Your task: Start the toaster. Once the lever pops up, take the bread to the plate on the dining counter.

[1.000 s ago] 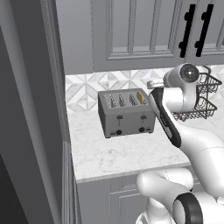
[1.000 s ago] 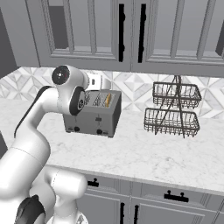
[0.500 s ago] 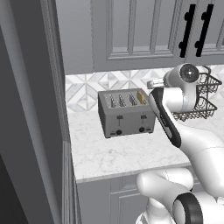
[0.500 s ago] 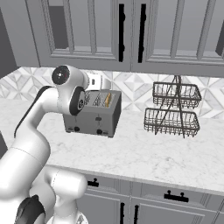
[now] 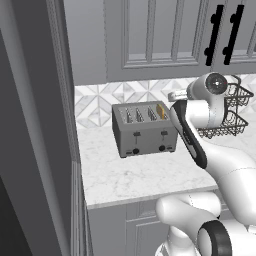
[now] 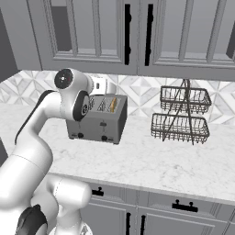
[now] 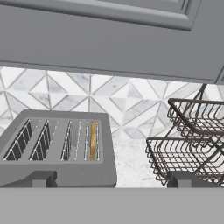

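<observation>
The toaster point(image 5: 144, 129) stands on the marble desk point(image 5: 145, 175) against the tiled wall, with its levers and knobs facing the robot. The bread point(image 7: 93, 141) sits down in the toaster's rightmost slot, with only its yellow-tan top edge showing. The tool point(image 7: 111, 179) hangs above and in front of the toaster, released, with its fingertips point(image 7: 41, 179) spread wide and nothing between them. A two-tier wire basket point(image 6: 180, 115) stands on the desk to the right of the toaster, apart from it. Grey cabinets point(image 6: 137, 32) hang above.
</observation>
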